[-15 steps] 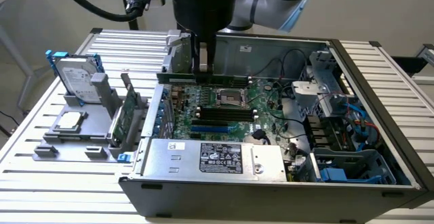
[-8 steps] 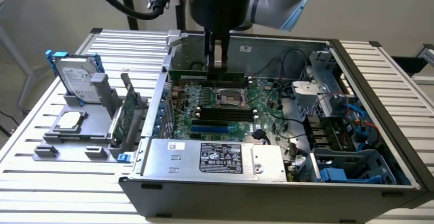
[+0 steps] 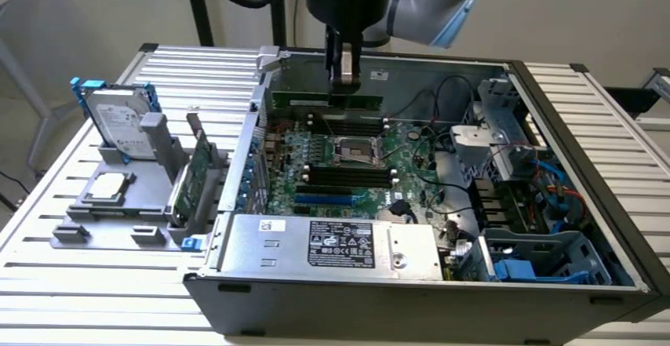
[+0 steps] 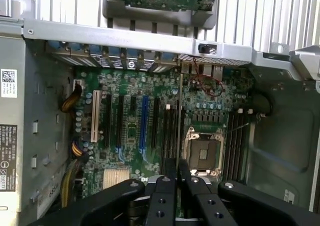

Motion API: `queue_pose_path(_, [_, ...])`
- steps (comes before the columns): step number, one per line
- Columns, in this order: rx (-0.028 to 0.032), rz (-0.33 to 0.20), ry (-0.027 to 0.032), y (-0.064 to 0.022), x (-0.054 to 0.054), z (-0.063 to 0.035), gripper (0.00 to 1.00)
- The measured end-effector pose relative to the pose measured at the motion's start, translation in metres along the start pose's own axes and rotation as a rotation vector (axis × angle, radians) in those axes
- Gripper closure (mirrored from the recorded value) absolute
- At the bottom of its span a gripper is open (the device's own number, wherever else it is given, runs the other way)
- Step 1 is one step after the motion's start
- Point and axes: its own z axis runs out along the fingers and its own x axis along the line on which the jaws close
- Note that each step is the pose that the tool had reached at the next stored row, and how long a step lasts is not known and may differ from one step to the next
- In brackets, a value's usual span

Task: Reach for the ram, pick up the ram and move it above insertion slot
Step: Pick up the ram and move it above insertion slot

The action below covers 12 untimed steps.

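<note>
the end effector [image 3: 344, 87] hangs over the far part of the open computer case [image 3: 586, 173], its two dark fingers [image 3: 337, 70] pointing straight down and pinched tight on the ram [image 3: 326, 98]. the ram is a thin green stick held level on its long edge, up in the air above the motherboard [image 3: 346, 169] and close to the case's far wall. below it run the dark memory slots [image 3: 351, 175] and the square processor socket [image 3: 351, 150]; the stick touches none of them.

in the wrist view the end effector [image 4: 177, 178] shows as two black fingers [image 4: 169, 172] nearly pressed together, with the ram [image 4: 178, 131] seen edge-on as a thin line between them, running out over the board beside the processor socket [image 4: 204, 153] and a bank of long dark slots [image 4: 170, 133].

outside the case, toward the exterior view's left, a grey holder [image 3: 125, 205] stands on the slatted desk [image 3: 63, 283]. it carries a silver hard drive [image 3: 118, 122] standing upright and a broader green card [image 3: 188, 185] on edge.
</note>
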Motion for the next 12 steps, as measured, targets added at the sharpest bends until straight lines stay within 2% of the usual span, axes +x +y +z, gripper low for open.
queue_pose_path(5, [0.0008,0.0,0.0048,-0.008,-0.019,0.0042,0.87])
queue_pose_path(12, [0.0015,0.001,0.0138,-0.0238,-0.034,0.008,0.87])
